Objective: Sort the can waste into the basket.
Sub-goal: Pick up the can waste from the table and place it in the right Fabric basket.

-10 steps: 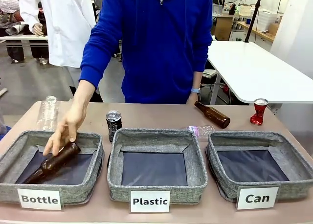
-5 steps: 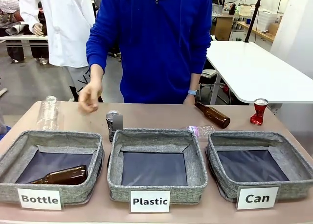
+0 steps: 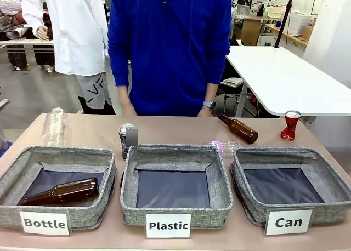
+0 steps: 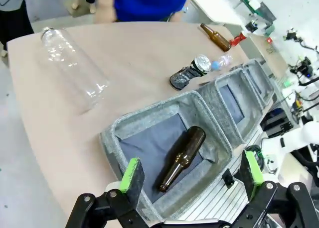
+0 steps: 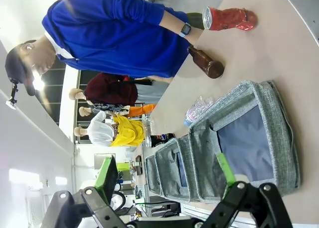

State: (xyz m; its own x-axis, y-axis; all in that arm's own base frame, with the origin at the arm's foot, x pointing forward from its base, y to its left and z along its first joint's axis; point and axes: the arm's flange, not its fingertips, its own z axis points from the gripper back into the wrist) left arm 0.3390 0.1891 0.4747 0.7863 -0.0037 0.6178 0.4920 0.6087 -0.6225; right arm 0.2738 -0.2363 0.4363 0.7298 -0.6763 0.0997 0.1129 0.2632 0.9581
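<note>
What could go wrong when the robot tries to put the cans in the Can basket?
1. The red can is crushed and stands near the far right edge of the table, so a bump might knock it off.
2. The black can stands right behind the Plastic basket, so a grab could snag that wall, or drop the can there instead of the Can basket.
3. The brown bottle lying near the red can might roll if brushed.

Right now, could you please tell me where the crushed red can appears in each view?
Front view: crushed red can, standing at the table's far right.
Left wrist view: the can, small, upper right.
Right wrist view: the can, top right.
Shared landmark: the brown glass bottle lying beside it.
</note>
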